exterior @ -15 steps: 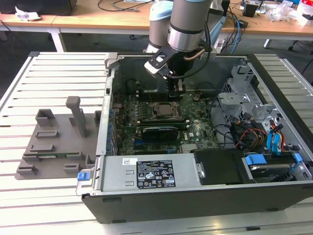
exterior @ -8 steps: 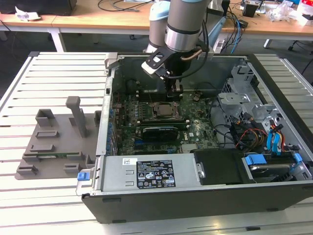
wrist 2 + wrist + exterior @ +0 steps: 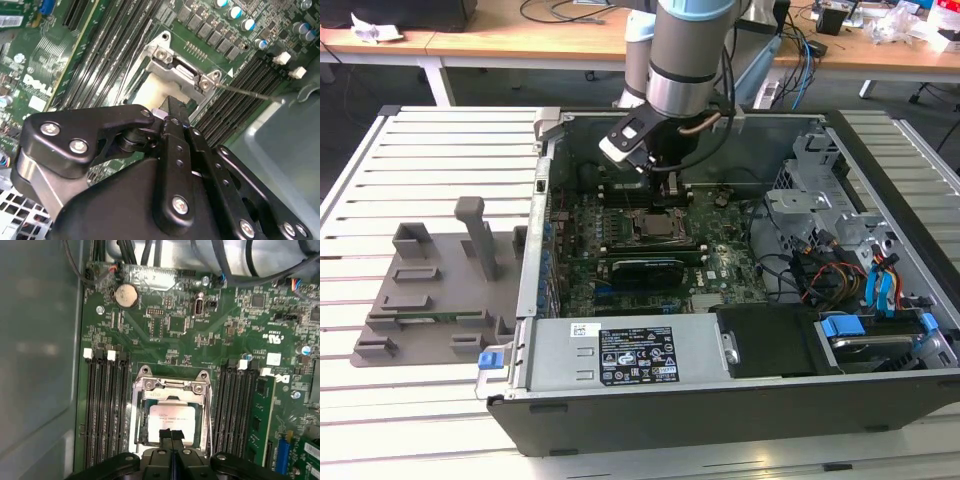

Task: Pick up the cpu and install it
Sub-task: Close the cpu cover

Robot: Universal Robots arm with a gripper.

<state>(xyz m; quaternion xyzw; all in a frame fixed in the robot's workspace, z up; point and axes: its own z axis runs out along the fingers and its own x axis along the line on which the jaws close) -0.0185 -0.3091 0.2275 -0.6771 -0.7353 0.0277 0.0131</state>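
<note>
The cpu [image 3: 169,419], a pale silver-grey square, lies flat inside the black socket [image 3: 170,390], whose hinged metal frame stands open around it. In the second wrist view the cpu [image 3: 148,93] shows as a pale patch beside the frame [image 3: 182,70]. My gripper [image 3: 171,436] hangs just above the cpu's near edge, its two black fingers pressed together with nothing between them. In the exterior view the gripper [image 3: 671,192] points down into the open computer case, right over the socket [image 3: 655,224] on the green motherboard.
Memory slots [image 3: 106,410] flank the socket on both sides. A black card [image 3: 645,268] lies in front of it. The case wall [image 3: 542,200], power supply [image 3: 620,352] and drive bays [image 3: 840,230] box the board in. A grey fixture plate [image 3: 430,290] sits outside, on the exterior view's left.
</note>
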